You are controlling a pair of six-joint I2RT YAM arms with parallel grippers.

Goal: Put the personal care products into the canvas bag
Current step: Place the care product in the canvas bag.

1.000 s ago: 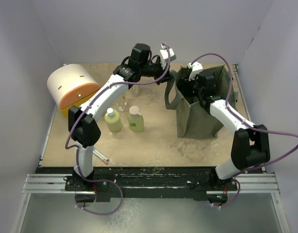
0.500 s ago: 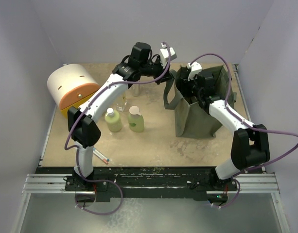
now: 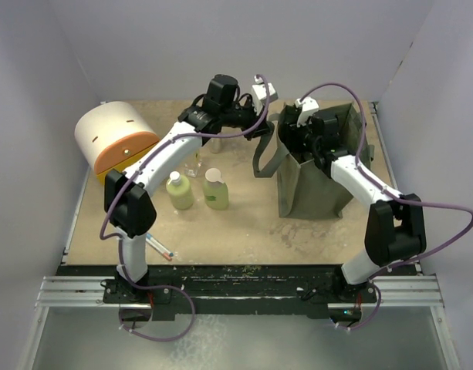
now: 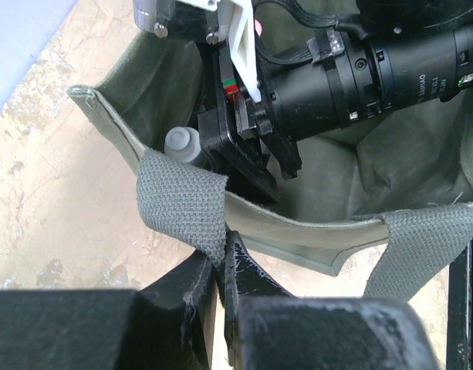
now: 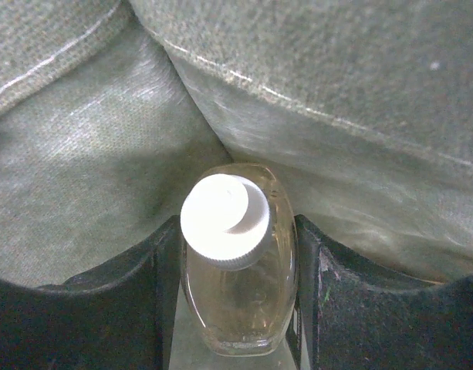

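Note:
The olive canvas bag (image 3: pixel 317 185) stands at the right of the table. My left gripper (image 3: pixel 265 137) is shut on the bag's near strap handle (image 4: pixel 182 202), with its jaws (image 4: pixel 219 266) pinched on the webbing, and it holds the bag's left rim (image 4: pixel 298 230) out. My right gripper (image 3: pixel 295 142) is down inside the bag's mouth, shut on a clear bottle with a white cap (image 5: pixel 236 262); the cap also shows in the left wrist view (image 4: pixel 182 144). Two pale green bottles (image 3: pixel 180 190) (image 3: pixel 215 189) stand on the table. Clear bottles (image 3: pixel 196 166) stand under the left arm.
A white and orange domed box (image 3: pixel 113 142) sits at the far left. A thin pen-like stick (image 3: pixel 160 248) lies near the left arm's base. Bag fabric (image 5: pixel 336 85) closes in around my right gripper. The table's wall is close behind the bag.
My left gripper has drawn the strap a little to the left and nearer, widening the bag's mouth. My right gripper with the bottle has stayed in the bag's opening.

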